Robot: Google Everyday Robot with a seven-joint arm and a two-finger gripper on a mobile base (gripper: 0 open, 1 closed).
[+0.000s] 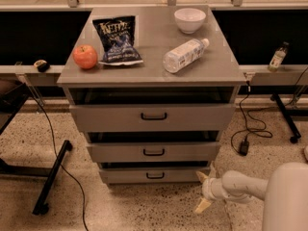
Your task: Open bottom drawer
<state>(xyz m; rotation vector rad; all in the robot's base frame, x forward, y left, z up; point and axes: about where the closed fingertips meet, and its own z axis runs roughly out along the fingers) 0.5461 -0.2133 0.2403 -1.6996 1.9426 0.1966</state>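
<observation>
The bottom drawer (130,176) is the slimmest grey front at the foot of the cabinet, with a small black bar handle (155,175) at its centre. Its front stands a little out from the cabinet body. My gripper (205,190) is low at the drawer's right end, just off its right corner, on a white arm that comes in from the right. Its two pale fingers (202,205) are spread apart, one pointing up and one down, with nothing between them.
On the cabinet top (226,66) lie a red apple (85,57), a chip bag (116,39), a water bottle (185,55) and a white bowl (189,19). The mid drawer (154,152) and top drawer (154,116) sit above. Cables and a black stand leg (52,176) cross the floor.
</observation>
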